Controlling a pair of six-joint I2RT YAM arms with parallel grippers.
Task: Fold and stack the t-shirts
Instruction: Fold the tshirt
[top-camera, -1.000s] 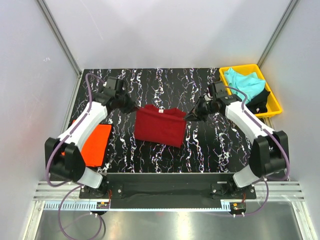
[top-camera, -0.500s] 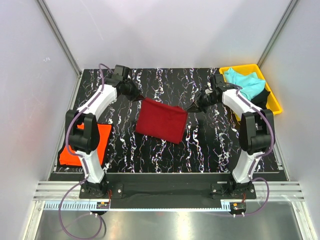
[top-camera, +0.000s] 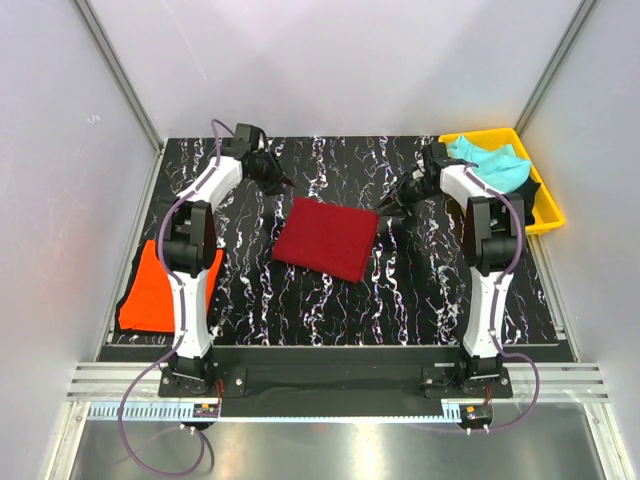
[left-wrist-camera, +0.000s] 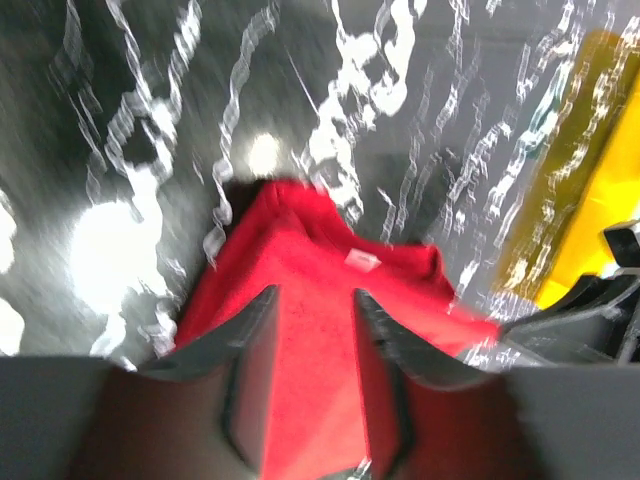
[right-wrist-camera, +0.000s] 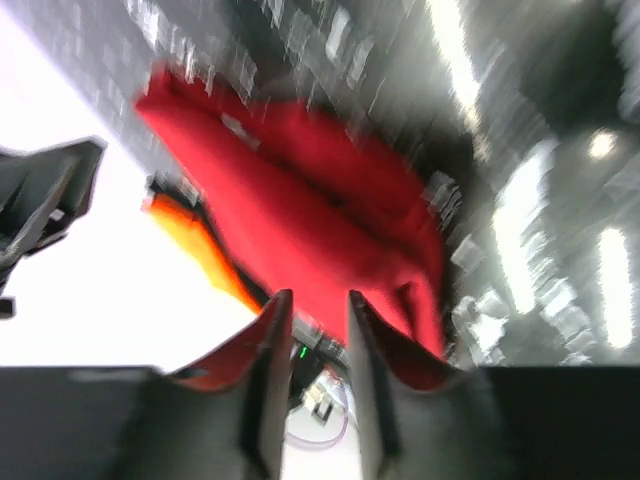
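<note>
top: bright, even, sharp | wrists: heavy motion blur | glare patches on tabletop left of left pincer | blown-out white left of right pincer

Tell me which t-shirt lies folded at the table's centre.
The dark red cloth t-shirt, a folded rectangle. The bright orange t-shirt lies at the left edge; the turquoise t-shirt and the black t-shirt sit in the yellow plastic tray.

- Left arm reaches far forward, elbow bent inward; left claw points toward the middle, fingers parted, empty.
- Right arm mirrors it; right claw points inward, fingers parted, empty.
</note>
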